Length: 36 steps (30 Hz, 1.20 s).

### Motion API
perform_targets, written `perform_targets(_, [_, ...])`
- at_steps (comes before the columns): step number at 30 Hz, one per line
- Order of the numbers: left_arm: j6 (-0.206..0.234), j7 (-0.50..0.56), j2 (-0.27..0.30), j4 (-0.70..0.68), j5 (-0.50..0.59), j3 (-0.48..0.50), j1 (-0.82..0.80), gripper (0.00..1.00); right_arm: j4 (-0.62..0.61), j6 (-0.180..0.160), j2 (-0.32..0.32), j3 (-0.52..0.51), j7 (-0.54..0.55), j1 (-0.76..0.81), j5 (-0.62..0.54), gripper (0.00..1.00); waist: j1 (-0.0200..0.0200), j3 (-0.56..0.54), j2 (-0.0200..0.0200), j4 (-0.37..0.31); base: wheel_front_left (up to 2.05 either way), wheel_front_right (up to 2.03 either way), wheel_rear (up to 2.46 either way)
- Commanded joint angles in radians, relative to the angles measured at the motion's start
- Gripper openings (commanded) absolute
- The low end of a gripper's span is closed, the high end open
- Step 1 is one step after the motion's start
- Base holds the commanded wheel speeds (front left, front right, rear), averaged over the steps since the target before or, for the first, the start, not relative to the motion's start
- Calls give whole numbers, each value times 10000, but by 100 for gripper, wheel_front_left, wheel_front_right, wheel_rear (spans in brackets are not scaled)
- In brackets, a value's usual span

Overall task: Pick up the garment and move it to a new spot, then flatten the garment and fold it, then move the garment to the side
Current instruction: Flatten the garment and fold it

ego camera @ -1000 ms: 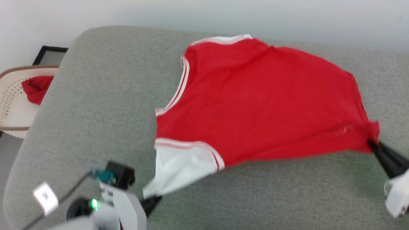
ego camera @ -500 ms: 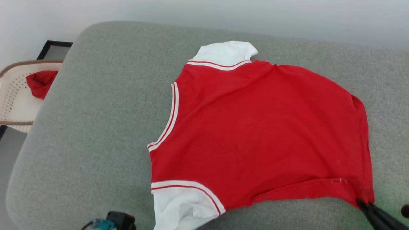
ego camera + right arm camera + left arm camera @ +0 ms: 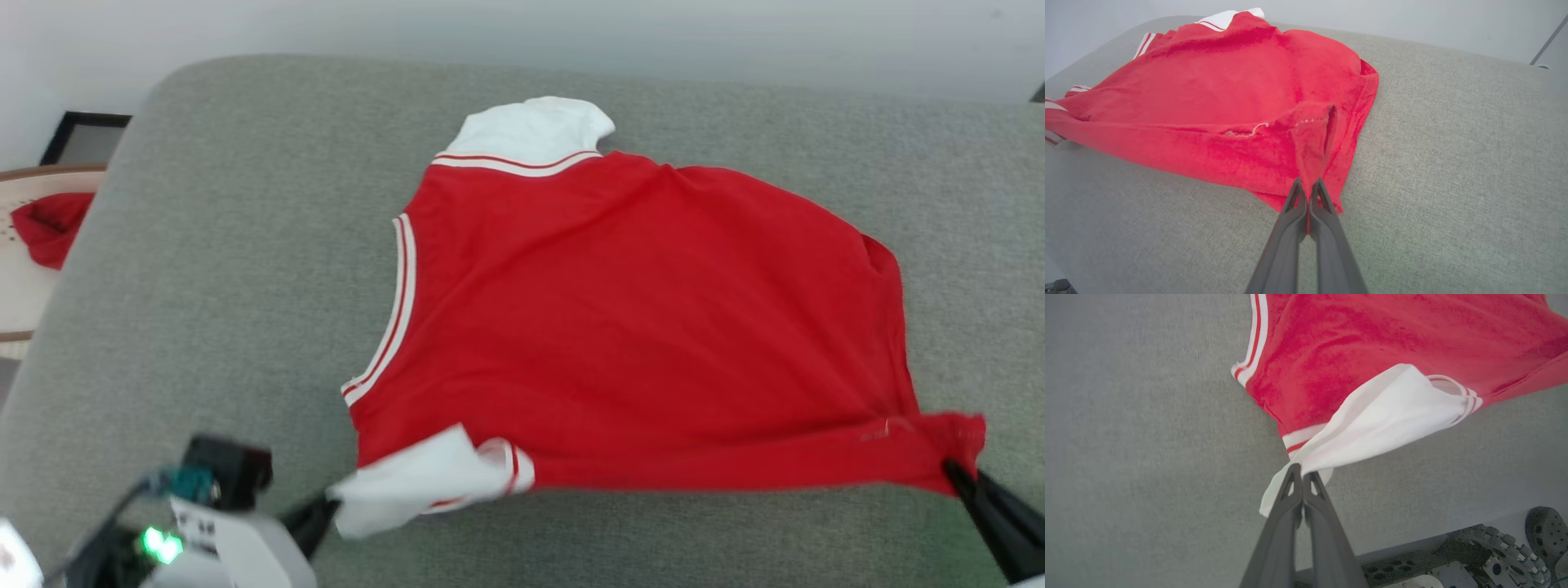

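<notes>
Now garment (image 3: 637, 327) stretched between left gripper (image 3: 1302, 473), right gripper (image 3: 1308, 183).

Garment (image 3: 637, 327) spread on cushion (image 3: 245, 245); basket (image 3: 20, 294) far left.

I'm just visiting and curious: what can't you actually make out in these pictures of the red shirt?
- Underside of the garment: head view, pressed against the grey cushion, so any print there is hidden.
- Cloth pinched by the left gripper and right gripper: wrist views, shut fingers cover it.
- The small red cloth: head view, blurred, cut by the left edge.
- Right gripper's body: head view, cut by the bottom corner.
</notes>
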Motion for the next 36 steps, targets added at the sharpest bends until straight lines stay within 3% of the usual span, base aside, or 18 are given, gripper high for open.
perform_targets(1, [-69,235,90,-2,277,53,-399,0,10,-10,120,-115,99,-274,-31,0,0,106,-1,-157,0,0,0])
perform_targets(6, [-856,1264,-65,662,1184,93,-1856,0,182,-10,416,-122,599,-1059,-278,0,0,292,-1,-357,0,0,0])
perform_targets(13, [-2653,2386,-994,2751,1751,47,-3529,0,510,-10,896,35,1126,-2190,-697,0,0,686,-1,-678,0,0,0])
perform_targets(20, [-4274,2812,-2044,5080,1733,-70,-4328,0,952,-10,1426,149,1458,-2910,-1010,0,0,1041,-1,-1000,0,0,0])
perform_targets(25, [-4961,3202,-2632,6351,1520,-201,-4428,0,1231,-10,1715,247,1676,-3235,-1056,0,0,1106,-1,-1194,0,0,0])
perform_targets(30, [-5300,3407,-2979,7060,1122,-173,-4391,38,1397,-10,1850,305,1909,-3412,-955,0,0,984,-1,-1259,0,0,0])
perform_targets(32, [-5363,3448,-3047,7198,1076,-161,-4441,54,1428,-10,1879,267,2043,-3426,-930,24,0,879,-1,-1230,0,0,0])
perform_targets(33, [-5364,3416,-3081,7237,1035,-134,-4451,77,1442,-10,1895,228,2102,-3396,-909,35,0,814,-1,-1201,0,0,0])
perform_targets(34, [-5370,3406,-3111,7268,1020,-129,-4441,97,1454,-10,1906,186,2193,-3370,-888,59,0,742,-1,-1167,0,0,0])
perform_targets(35, [-5370,3406,-3111,7268,1020,-129,-4441,97,1454,-10,1906,186,2193,-3370,-888,59,0,742,-1,-1167,0,0,0])
perform_targets(36, [-5363,3361,-3123,7277,1024,-111,-4442,100,1443,-10,1923,141,2267,-3357,-868,100,0,669,-1,-1136,0,0,0])
